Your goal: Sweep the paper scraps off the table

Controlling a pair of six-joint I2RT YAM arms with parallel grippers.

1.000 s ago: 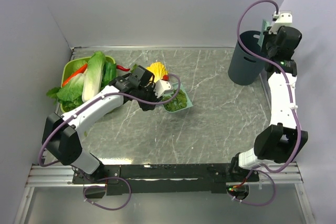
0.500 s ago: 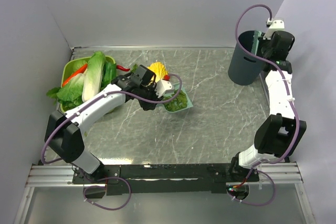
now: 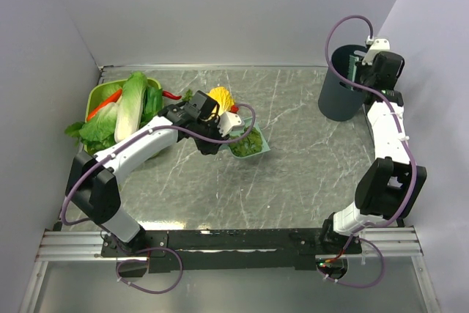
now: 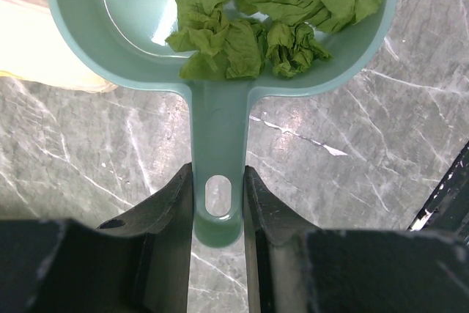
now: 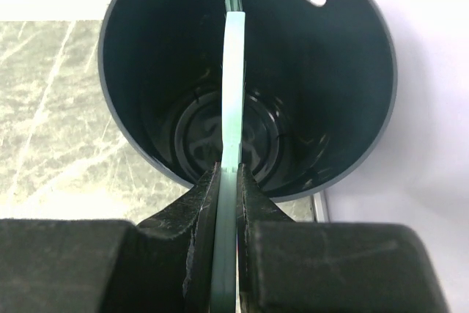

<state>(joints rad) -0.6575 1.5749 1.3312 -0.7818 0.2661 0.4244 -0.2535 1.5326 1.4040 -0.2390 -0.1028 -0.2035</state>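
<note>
My left gripper [image 4: 218, 196] is shut on the handle of the teal dustpan [image 4: 132, 20], which is held in the air above the middle of the grey-green marble table [image 3: 308, 159]. Crumpled green paper scraps [image 4: 271, 12] lie piled in the pan; they also show in the top view [image 3: 248, 143]. My right gripper [image 5: 229, 174] is shut on a thin pale-green brush [image 5: 231, 86], held edge-on over the open mouth of a dark round bin [image 5: 352, 137] at the table's far right [image 3: 338, 97]. The bin's inside looks bare.
A lime-green basket [image 3: 99, 93] with whole cabbages [image 3: 128, 108] and red peppers stands at the far left. A yellow-topped cabbage half [image 3: 220, 98] lies just behind the dustpan. Lavender-grey walls close in the table on three sides.
My right gripper has come down and left with the brush, from above the bin's right rim to over its mouth. The left arm and dustpan have barely moved.
</note>
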